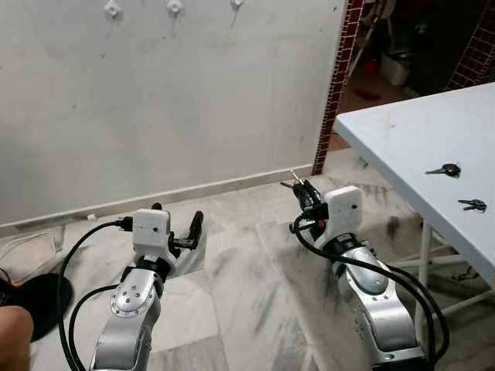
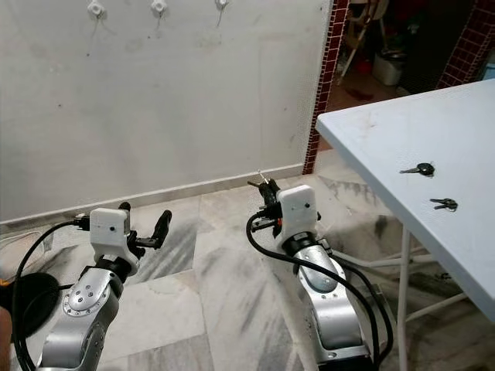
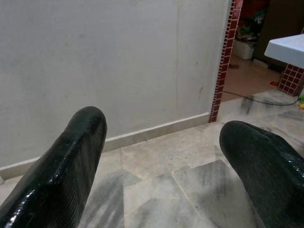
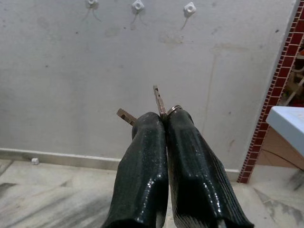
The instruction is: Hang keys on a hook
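My right gripper (image 1: 304, 188) is shut on a set of keys (image 4: 160, 104); two key blades and a ring stick out past the fingertips. It is held out low in front of the white wall, well below three white hooks (image 4: 138, 5) mounted high on it. The hooks (image 1: 175, 8) line the top of the head view. My left gripper (image 1: 179, 224) is open and holds nothing, held out to the left; its fingers (image 3: 71, 161) frame the wall and floor. Two more key sets (image 1: 445, 170) lie on the white table (image 1: 402, 131) at the right.
The white table stands on thin metal legs (image 1: 424, 263) close to my right arm. A red-tiled pillar (image 1: 334, 85) ends the wall, with a doorway beyond. A dark round object (image 1: 31, 305) lies on the marble floor at the far left, beside part of a person (image 1: 11, 332).
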